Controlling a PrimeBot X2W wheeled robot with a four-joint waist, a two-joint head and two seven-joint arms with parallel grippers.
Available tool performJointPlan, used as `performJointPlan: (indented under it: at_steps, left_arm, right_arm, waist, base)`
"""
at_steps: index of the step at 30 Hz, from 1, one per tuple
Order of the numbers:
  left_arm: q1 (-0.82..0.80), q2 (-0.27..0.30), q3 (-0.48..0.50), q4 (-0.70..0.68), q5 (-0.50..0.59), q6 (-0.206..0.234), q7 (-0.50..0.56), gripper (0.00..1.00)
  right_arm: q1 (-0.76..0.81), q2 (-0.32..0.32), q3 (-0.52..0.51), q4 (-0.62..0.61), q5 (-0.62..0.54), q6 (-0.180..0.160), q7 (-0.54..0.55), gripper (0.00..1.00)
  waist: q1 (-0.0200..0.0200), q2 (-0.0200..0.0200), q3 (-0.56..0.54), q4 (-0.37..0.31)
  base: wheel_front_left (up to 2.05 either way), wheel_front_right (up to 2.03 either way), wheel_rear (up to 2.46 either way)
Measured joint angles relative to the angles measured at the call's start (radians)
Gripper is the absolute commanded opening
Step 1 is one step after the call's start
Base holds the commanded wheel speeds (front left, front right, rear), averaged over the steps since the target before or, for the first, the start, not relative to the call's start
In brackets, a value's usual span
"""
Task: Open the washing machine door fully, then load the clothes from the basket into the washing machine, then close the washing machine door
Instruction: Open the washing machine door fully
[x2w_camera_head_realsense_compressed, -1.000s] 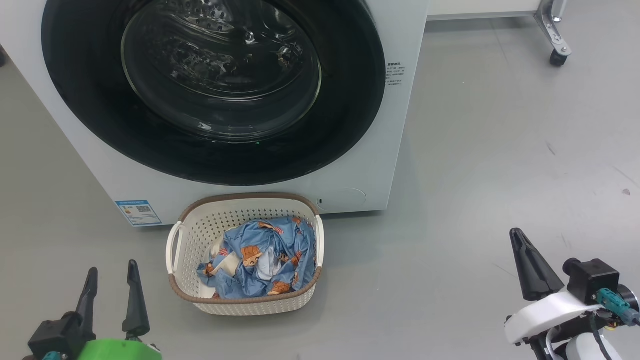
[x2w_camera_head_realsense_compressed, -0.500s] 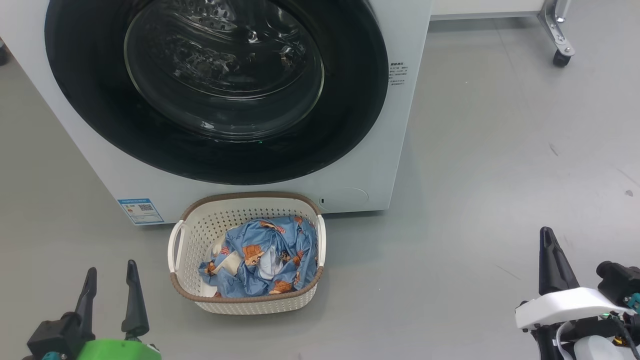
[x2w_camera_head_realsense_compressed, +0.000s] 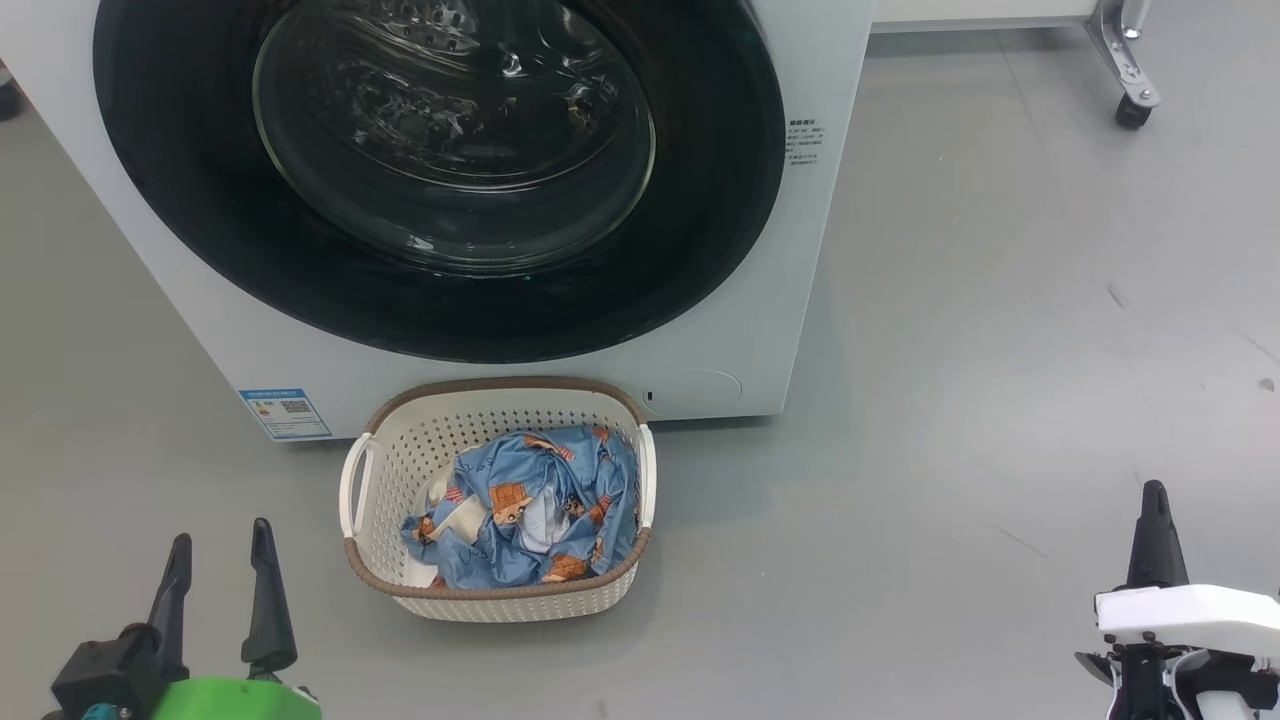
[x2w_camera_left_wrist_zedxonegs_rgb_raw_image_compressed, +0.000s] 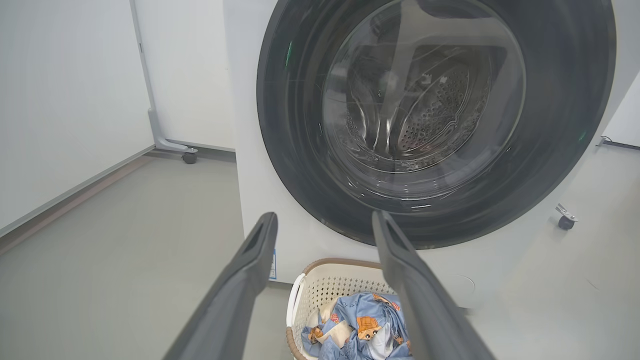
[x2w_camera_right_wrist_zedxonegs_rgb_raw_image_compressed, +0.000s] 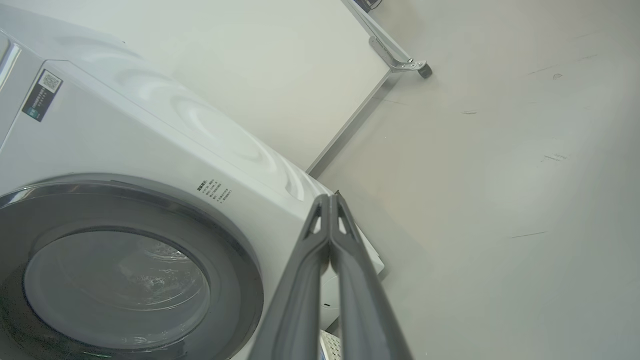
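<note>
Head view first: the washing machine (x2w_camera_head_realsense_compressed: 770, 300) stands on the grey floor (x2w_camera_head_realsense_compressed: 950, 450), and the washing machine door (x2w_camera_head_realsense_compressed: 190, 230) lies flush against its white front, glass bowl bulging at the centre. Just in front of the machine's foot sits the basket (x2w_camera_head_realsense_compressed: 500, 386), with the clothes (x2w_camera_head_realsense_compressed: 530, 500) heaped inside, blue print bunched toward its right wall. A blue label (x2w_camera_head_realsense_compressed: 285, 412) shows low on the front, left of the basket. The left gripper (x2w_camera_head_realsense_compressed: 222, 535) hangs at lower left, near the basket, 2 fingers parted and empty. The right gripper (x2w_camera_head_realsense_compressed: 1157, 495) hangs at lower right, well apart from the basket, edge-on as 1 dark spike. Over to the left wrist view: both fingers (x2w_camera_left_wrist_zedxonegs_rgb_raw_image_compressed: 250, 270) stand wide, framing the shut door, with the basket and clothes low between them. Right wrist view now: the 2 fingers are pressed together tip to tip, holding nothing, aimed past the machine's right front corner, the door at lower left.
</note>
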Motion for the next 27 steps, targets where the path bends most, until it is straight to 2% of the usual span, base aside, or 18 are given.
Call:
performJointPlan:
  at_steps: [10,27]
  left_arm:
    - [-0.001,0.000,-0.004,-0.008,-0.002,0.000,0.000,1.00]
    - [-0.009,0.005,-0.017,-0.034,-0.008,0.000,0.000,1.00]
  right_arm:
    - [-0.030,0.000,-0.016,0.001,0.269,0.000,0.000,0.00]
    - [-0.097,-0.079,-0.117,-0.018,0.528,0.000,0.019,0.00]
  waist:
    - [0.0000,0.0000,0.021,0.012]
    - [0.0000,0.0000,0.077,0.068]
  base:
    - [0.00,0.00,0.00]
    - [0.00,0.00,0.00]
